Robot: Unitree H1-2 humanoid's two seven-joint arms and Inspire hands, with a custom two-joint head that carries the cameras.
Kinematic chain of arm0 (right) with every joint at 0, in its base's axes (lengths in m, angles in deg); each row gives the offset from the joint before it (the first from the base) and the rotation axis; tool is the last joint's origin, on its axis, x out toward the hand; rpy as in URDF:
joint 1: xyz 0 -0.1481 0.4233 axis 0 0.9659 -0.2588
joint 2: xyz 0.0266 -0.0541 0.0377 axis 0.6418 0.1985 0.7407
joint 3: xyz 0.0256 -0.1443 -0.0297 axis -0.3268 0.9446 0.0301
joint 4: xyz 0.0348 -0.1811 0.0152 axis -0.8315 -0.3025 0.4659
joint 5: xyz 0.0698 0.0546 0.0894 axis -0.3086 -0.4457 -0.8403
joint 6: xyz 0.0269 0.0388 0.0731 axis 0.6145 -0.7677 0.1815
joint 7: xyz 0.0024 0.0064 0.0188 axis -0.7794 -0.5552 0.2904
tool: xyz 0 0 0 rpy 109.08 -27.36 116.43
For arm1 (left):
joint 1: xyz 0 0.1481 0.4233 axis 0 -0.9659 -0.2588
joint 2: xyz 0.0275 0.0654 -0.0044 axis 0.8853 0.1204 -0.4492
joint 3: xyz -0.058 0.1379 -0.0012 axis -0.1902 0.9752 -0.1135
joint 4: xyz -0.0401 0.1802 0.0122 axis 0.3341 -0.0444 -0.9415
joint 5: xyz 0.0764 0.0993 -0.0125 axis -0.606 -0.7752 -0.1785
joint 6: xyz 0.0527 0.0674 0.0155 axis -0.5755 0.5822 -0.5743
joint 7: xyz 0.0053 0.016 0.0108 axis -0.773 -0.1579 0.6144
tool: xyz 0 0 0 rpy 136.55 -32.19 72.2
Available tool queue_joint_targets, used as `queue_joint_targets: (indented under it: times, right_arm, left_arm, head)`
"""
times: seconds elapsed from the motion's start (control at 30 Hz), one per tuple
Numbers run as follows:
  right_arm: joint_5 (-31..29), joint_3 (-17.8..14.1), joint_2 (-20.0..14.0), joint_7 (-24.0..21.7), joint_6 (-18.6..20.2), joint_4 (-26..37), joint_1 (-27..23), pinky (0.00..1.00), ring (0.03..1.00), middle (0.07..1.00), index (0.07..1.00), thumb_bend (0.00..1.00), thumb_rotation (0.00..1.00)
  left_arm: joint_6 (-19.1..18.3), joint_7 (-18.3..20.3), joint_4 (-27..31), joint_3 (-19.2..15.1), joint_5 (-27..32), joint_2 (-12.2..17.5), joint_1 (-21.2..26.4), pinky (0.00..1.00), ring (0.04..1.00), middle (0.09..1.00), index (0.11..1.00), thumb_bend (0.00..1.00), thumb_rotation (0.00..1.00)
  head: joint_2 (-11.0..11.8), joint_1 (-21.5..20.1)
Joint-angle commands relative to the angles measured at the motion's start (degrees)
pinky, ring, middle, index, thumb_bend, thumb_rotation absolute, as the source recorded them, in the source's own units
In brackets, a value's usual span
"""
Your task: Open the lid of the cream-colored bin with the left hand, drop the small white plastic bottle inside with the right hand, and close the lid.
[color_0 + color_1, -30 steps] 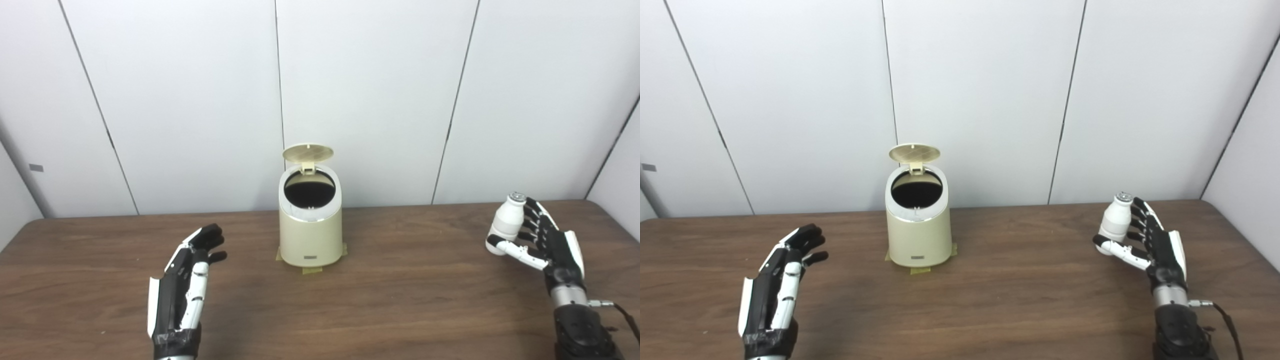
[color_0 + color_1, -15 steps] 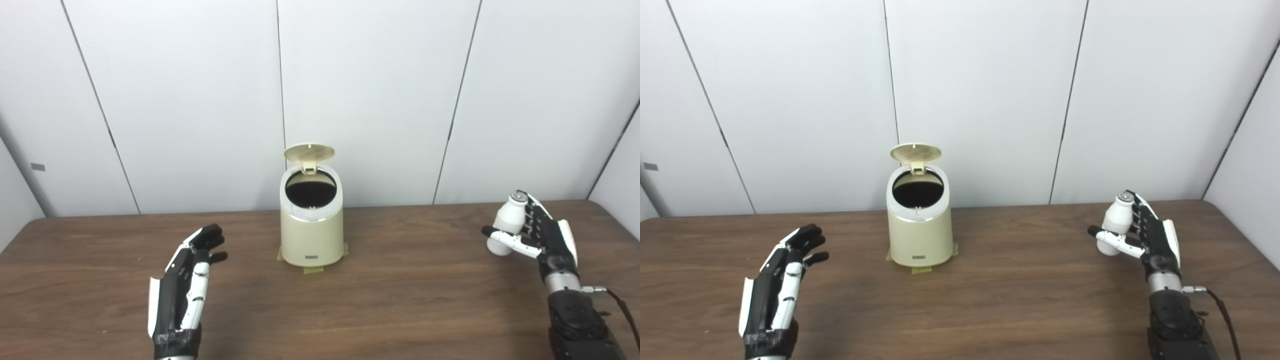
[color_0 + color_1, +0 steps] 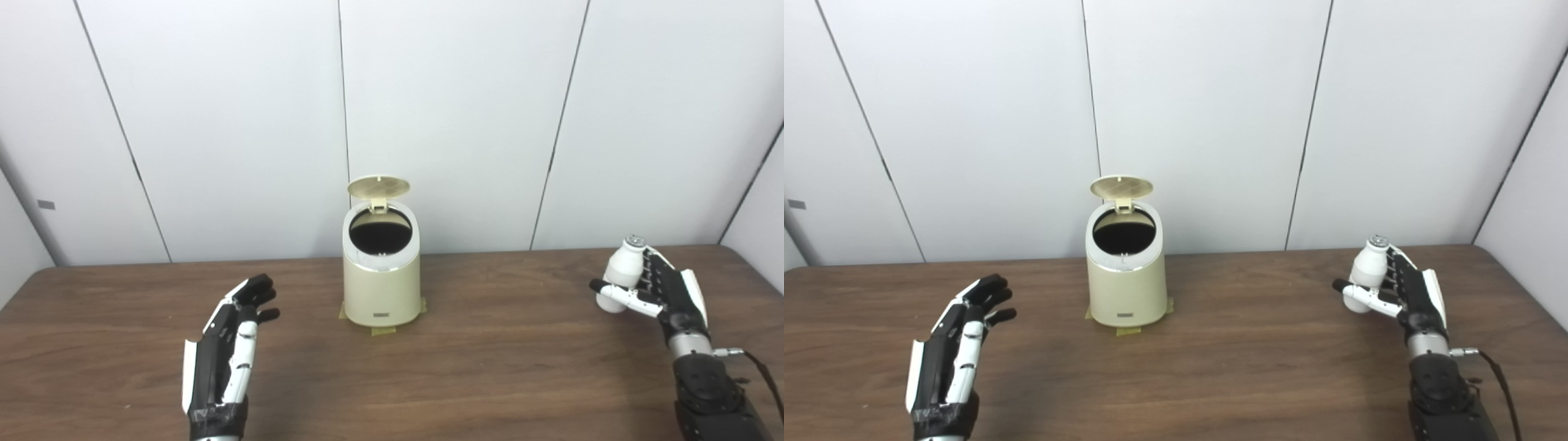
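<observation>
You are looking at a dark brown wood-grain table (image 3: 465, 367) that runs across the whole lower part of the view, its far edge meeting the white panelled wall (image 3: 459, 110). Near that far edge, about midway across, you see the cream-coloured cylindrical plastic bin (image 3: 381, 288) standing upright on the tabletop, its round lid (image 3: 378, 186) tipped up at the back. Small tabs of tan tape (image 3: 383, 331) show at its base, stuck flat to the wood.

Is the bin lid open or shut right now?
Open. The lid stands up behind the bin rim, and the dark round mouth is exposed.
</observation>
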State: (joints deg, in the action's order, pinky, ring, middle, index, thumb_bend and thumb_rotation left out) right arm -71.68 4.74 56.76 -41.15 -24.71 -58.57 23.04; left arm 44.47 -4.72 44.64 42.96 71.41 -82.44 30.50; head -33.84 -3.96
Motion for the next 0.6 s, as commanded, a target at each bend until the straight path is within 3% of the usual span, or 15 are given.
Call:
queue_joint_targets:
  times: [0.0, 0.27, 0.57]
  right_arm:
    - [0.2, 0.0, -2.5, 0.5, -2.1, -0.6, -2.7, 0.71, 0.805, 0.842, 0.856, 0.93, 0.33]
    - [0.8, 1.1, -3.0, 1.5, -5.6, -5.3, -4.0, 0.69, 0.782, 0.816, 0.832, 0.95, 0.36]
    - [-1.0, 1.0, -2.4, 0.9, -4.2, -5.0, -3.9, 0.71, 0.802, 0.837, 0.848, 0.92, 0.3]
  left_arm:
    - [1.3, 0.1, 2.3, 0.2, -0.5, 0.0, 1.2, 0.71, 0.792, 0.804, 0.787, 0.31, 0.69]
    - [0.4, 0.1, 2.9, 0.3, -0.3, -0.3, 1.1, 0.71, 0.788, 0.8, 0.783, 0.32, 0.68]
    - [0.4, 0.0, 2.8, 0.3, -0.4, -0.4, 1.1, 0.71, 0.788, 0.801, 0.786, 0.3, 0.68]
  head:
    - [-0.1, 0.0]
    - [-0.3, 0.3]
    - [-0.3, 0.3]
